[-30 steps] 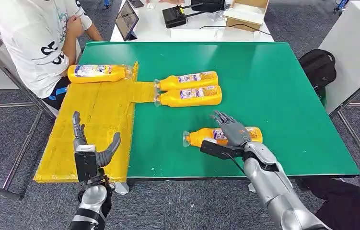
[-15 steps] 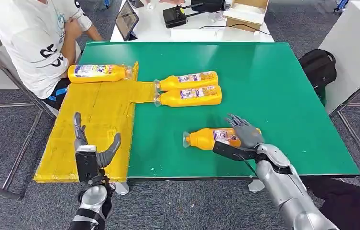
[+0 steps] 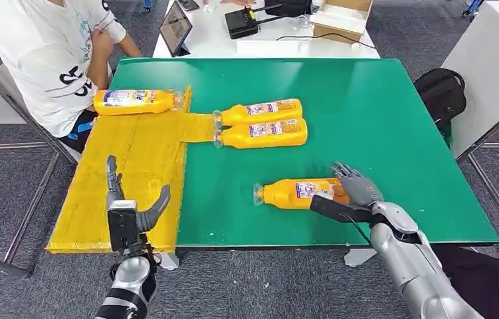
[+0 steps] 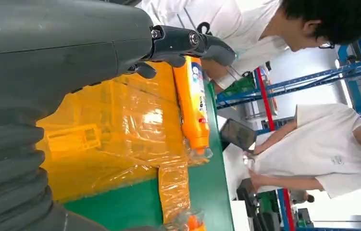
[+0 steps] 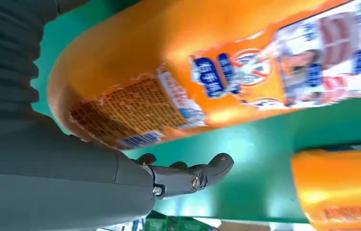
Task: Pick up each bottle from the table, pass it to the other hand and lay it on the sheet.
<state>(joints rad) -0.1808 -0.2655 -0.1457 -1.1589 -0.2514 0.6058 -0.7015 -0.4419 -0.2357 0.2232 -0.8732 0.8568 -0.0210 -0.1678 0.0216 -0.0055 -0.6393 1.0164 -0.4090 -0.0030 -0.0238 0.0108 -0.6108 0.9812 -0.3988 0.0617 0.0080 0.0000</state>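
An orange bottle (image 3: 293,193) lies on its side near the front of the green table (image 3: 366,113), cap to the left. My right hand (image 3: 356,189) is at its base end with fingers spread over it and the thumb (image 3: 329,207) in front, not closed on it. The right wrist view shows that bottle (image 5: 217,72) close above the fingers. Two more bottles (image 3: 260,111) (image 3: 263,133) lie side by side mid-table. One bottle (image 3: 133,101) lies on the yellow sheet (image 3: 127,166). My left hand (image 3: 130,212) is open over the sheet's front edge.
A person in a white shirt (image 3: 47,60) sits at the far left corner, beside the sheet. A white table behind holds a tablet (image 3: 175,28), a black device (image 3: 242,23) and a cardboard box (image 3: 343,16). A black bag (image 3: 440,93) lies on the floor at the right.
My right hand has slid to the right along the near bottle, from over its label to its base end. The left hand has barely moved.
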